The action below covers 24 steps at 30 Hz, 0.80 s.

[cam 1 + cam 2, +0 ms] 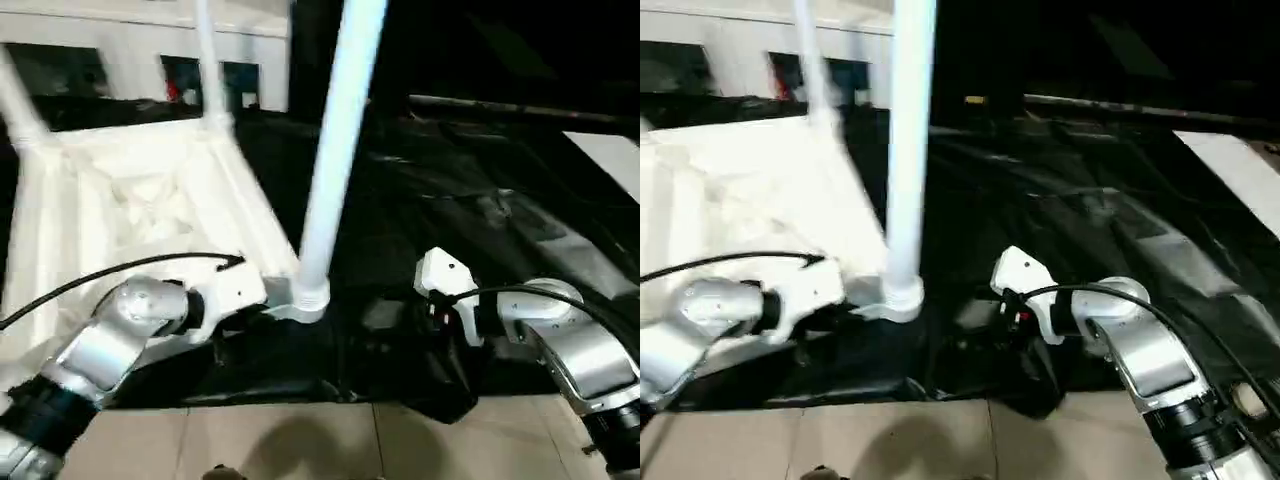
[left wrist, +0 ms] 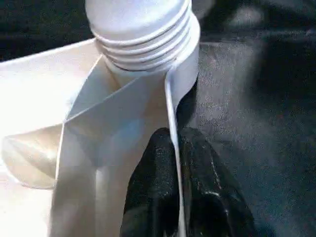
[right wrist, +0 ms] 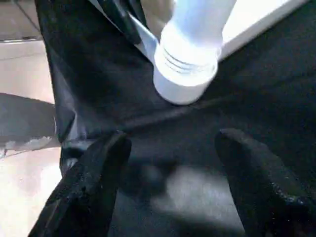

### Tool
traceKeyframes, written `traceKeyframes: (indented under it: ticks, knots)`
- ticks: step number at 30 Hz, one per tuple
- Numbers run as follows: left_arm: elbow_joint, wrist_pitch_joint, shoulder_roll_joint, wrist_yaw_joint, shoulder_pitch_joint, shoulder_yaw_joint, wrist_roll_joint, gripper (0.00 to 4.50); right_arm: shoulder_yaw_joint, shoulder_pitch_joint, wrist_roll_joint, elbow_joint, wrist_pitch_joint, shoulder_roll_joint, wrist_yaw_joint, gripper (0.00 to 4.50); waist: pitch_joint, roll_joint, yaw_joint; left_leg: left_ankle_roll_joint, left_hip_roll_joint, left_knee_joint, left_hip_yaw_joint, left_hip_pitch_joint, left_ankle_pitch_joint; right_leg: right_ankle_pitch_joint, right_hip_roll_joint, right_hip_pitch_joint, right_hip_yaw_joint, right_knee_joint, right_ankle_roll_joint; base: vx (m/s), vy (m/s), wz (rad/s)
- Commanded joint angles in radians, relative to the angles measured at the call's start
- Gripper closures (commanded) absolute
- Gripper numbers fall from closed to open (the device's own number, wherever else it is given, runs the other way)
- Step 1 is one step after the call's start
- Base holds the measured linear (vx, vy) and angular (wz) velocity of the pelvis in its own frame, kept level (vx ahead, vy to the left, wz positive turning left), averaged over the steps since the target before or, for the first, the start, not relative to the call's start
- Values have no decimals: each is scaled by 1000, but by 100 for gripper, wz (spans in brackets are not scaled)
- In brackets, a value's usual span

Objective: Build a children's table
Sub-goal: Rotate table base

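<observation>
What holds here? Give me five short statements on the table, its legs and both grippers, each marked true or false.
1. The table top lies underside up on the black cloth. True.
2. The near leg lies flat on the cloth. False: it stands upright in a corner socket.
3. The left gripper has its fingers on either side of the table top's thin rim, beside that socket. True.
4. The right gripper grips the near leg. False: its fingers stand apart with nothing between them, short of the leg's base.
5. The near leg is the one leg fitted. False: a far leg also rises from a back corner.
</observation>
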Motion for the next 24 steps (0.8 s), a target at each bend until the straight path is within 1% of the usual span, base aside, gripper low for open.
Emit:
traceKeyframes:
  ticks: [1,2,3,4,6,7,8,9,10,11,13,14,15,16,18,20,21,22,23,24]
  knots:
    - [31,-100,-18,-3,-28,-22,38,448,-3,-12,2,5,-6,-8,-9,132,-62,15,-1,-20,-2,-71,11,34,-421,-484,-54,17,29,-100,-96,0,0,0]
    - [53,-121,-20,-6,-33,-22,47,448,-4,-11,2,5,-7,-8,-11,132,-63,16,2,-21,-2,-72,10,32,-415,-487,-55,19,30,-99,-93,0,0,0]
    - [84,-143,-27,-5,-39,-18,55,448,-4,-9,2,4,-8,-7,-13,132,-64,15,5,-21,-2,-74,9,25,-395,-486,-57,26,30,-98,-87,0,0,0]
    - [96,-160,-27,-7,-43,-22,62,448,-5,-8,3,4,-7,-7,-14,132,-65,17,10,-24,-1,-75,8,23,-383,-481,-59,28,30,-96,-83,0,0,0]
    - [125,-199,-31,-15,-50,-34,73,448,-3,-6,2,3,-9,-4,-17,132,-65,19,9,-28,-1,-77,7,22,-389,-482,-59,29,29,-94,-81,0,0,0]
    - [125,-199,-31,-15,-50,-34,73,448,-3,-6,2,3,-9,-4,-17,132,-65,18,9,-28,-1,-77,7,21,-389,-487,-59,29,28,-95,-80,0,0,0]
    - [135,-216,-31,-20,-54,-42,80,448,-3,-5,1,4,-10,-2,-19,132,-65,20,10,-27,-1,-76,7,22,-391,-497,-60,28,28,-96,-77,0,0,0]
    - [166,-254,-39,-26,-63,-48,89,448,-2,-4,2,6,-13,0,-23,132,-66,25,10,-27,-1,-76,7,24,-396,-502,-60,26,29,-98,-76,0,0,0]
    - [166,-254,-39,-26,-63,-48,89,448,-2,-4,2,6,-13,0,-23,132,-66,22,10,-28,-2,-75,8,25,-401,-511,-60,25,28,-99,-74,0,0,0]
    - [175,-267,-41,-29,-66,-50,91,448,-2,-3,2,7,-14,1,-24,132,-66,22,10,-28,-2,-75,8,25,-401,-511,-60,25,28,-99,-74,0,0,0]
    - [207,-316,-54,-52,-74,-53,93,448,-3,0,4,5,-13,2,-27,132,-66,27,11,-29,-2,-77,4,23,-410,-530,-61,26,26,-101,-70,0,0,0]
    - [223,-346,-61,-70,-77,-59,95,448,-5,3,5,4,-13,2,-29,132,-66,29,10,-29,-3,-76,5,26,-418,-536,-60,24,25,-107,-64,0,0,0]
    - [241,-380,-71,-97,-80,-67,96,448,-6,6,6,3,-14,2,-32,132,-67,29,11,-30,-3,-76,5,27,-421,-535,-60,24,25,-107,-63,0,0,0]
    - [243,-385,-71,-100,-81,-70,98,448,-6,6,7,3,-14,2,-32,132,-67,27,11,-28,-4,-76,5,26,-416,-534,-61,25,25,-107,-63,0,0,0]
    - [259,-425,-79,-121,-89,-84,104,448,-7,12,8,0,-14,3,-37,132,-67,37,14,-29,-2,-77,4,29,-431,-534,-62,23,26,-107,-68,0,0,0]
    - [277,-453,-87,-126,-99,-86,105,448,-9,18,9,-6,-12,4,-43,132,-70,37,17,-30,0,-78,4,29,-429,-519,-62,24,27,-104,-76,0,0,0]
    - [282,-459,-91,-127,-103,-85,104,448,-10,21,10,-8,-11,4,-44,132,-69,38,20,-30,0,-77,5,32,-435,-517,-62,22,27,-104,-79,0,0,0]
    - [292,-468,-96,-128,-108,-84,104,448,-12,23,11,-9,-12,4,-46,132,-69,51,22,-33,0,-78,3,33,-441,-510,-63,21,28,-102,-83,0,0,0]
    - [298,-483,-102,-131,-113,-83,103,448,-12,27,11,-11,-11,4,-48,132,-70,47,21,-35,1,-79,3,31,-446,-498,-62,25,27,-102,-87,0,0,0]
    - [302,-492,-106,-133,-115,-82,103,448,-12,29,11,-12,-11,4,-49,132,-72,43,25,-34,1,-80,3,25,-430,-482,-63,30,27,-99,-87,0,0,0]
